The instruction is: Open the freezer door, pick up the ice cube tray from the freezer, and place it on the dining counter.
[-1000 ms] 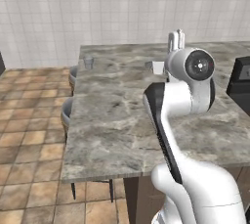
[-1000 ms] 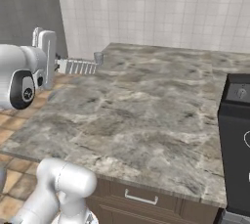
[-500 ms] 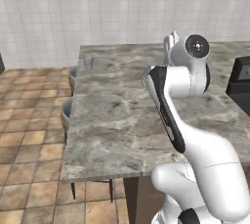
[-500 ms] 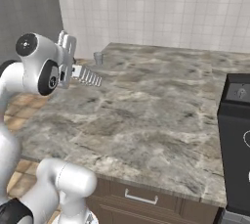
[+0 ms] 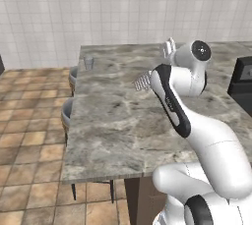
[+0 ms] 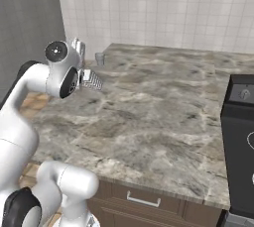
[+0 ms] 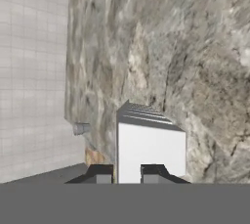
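On the left, the floor (image 5: 29,121) is made of brown square tiles, and round grey stools (image 5: 66,113) sit tucked under the counter's edge. A small grey cup (image 5: 88,63) stands near the far left corner of the dining counter (image 5: 113,130). The counter is wide, flat stone with swirly grey and beige marks. Above it the ice cube tray (image 5: 142,80) is a thin, pale rectangle with rows of little ridges. The gripper (image 7: 128,173) is closed on the tray's near edge, one dark finger on each side, and the tray sticks out past them. On the right sits a black box (image 5: 241,79).
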You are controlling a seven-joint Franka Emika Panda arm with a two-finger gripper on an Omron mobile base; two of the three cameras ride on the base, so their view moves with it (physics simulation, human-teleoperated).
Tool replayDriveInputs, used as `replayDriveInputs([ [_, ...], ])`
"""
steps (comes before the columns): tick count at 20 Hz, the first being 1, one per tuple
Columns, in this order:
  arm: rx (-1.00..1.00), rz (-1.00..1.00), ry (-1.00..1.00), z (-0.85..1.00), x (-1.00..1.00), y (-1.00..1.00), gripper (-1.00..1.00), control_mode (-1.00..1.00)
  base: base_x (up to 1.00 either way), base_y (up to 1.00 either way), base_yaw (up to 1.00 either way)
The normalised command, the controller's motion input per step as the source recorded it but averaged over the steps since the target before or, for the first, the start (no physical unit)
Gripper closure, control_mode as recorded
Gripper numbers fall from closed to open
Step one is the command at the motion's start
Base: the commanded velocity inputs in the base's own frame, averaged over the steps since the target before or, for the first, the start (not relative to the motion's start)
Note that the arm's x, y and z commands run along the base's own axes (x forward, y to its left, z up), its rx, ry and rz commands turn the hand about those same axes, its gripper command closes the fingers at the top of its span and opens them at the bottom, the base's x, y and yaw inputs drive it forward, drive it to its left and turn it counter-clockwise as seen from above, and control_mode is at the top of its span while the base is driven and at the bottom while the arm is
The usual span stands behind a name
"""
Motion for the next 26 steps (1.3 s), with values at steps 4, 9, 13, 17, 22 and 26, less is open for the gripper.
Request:
replayDriveInputs([
  [4, 0.0, 0.14, -0.04, -0.26, 0.56, 0.0, 1.0, -1.0, 0.0, 0.0, 0.0],
  [9, 0.02, 0.11, 0.0, -0.12, 0.64, -0.01, 1.0, -1.0, 0.0, 0.0, 0.0],
  [13, 0.02, 0.08, 0.05, -0.02, 0.55, 0.0, 1.0, -1.0, 0.0, 0.0, 0.0],
  [17, 0.0, 0.06, 0.04, -0.22, 0.51, 0.0, 1.0, -1.0, 0.0, 0.0, 0.0],
  [22, 0.0, 0.02, -0.03, -0.4, 0.35, 0.0, 1.0, -1.0, 0.0, 0.0, 0.0],
  [26, 0.0, 0.0, -0.05, -0.31, 0.31, 0.0, 1.0, -1.0, 0.0, 0.0, 0.0],
])
